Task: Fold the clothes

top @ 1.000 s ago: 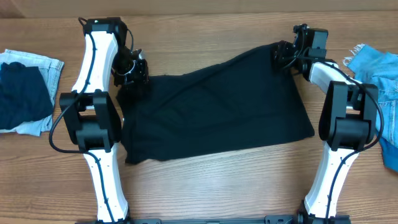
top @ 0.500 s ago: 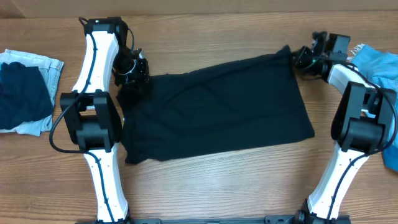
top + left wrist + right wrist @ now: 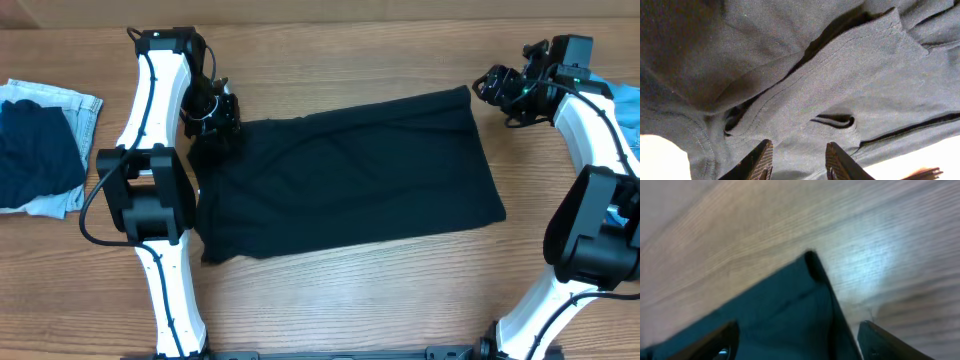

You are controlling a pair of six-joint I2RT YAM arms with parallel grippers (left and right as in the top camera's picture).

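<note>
Since the earlier frames the right pincer [image 3: 488, 86] has swung off the far right corner of the black garment [image 3: 350, 180] and out to the right. That corner, which was lifted and drawn up toward the far side a second ago, now lies flat on the wooden bench [image 3: 330, 300].

The right pincer hovers just beside that corner. In the right wrist view its fingers [image 3: 715, 342] stand wide apart, with nothing between them but the cloth's corner lying on the wood below.

The left pincer [image 3: 212, 118] has not shifted and sits at the garment's far left corner. In the left wrist view its fingers [image 3: 760, 160] are partly parted and close over rumpled black knit. Whether they pinch a fold cannot be told.

The garment is spread across the middle of the bench as a wide dark shape between the two arms, with its near left corner beside the left arm.

At the left edge, a dark blue cloth [image 3: 35, 150] lies on a pale denim piece [image 3: 75, 105]. A bright blue denim garment [image 3: 625, 105] shows at the right edge, behind the right arm.
</note>
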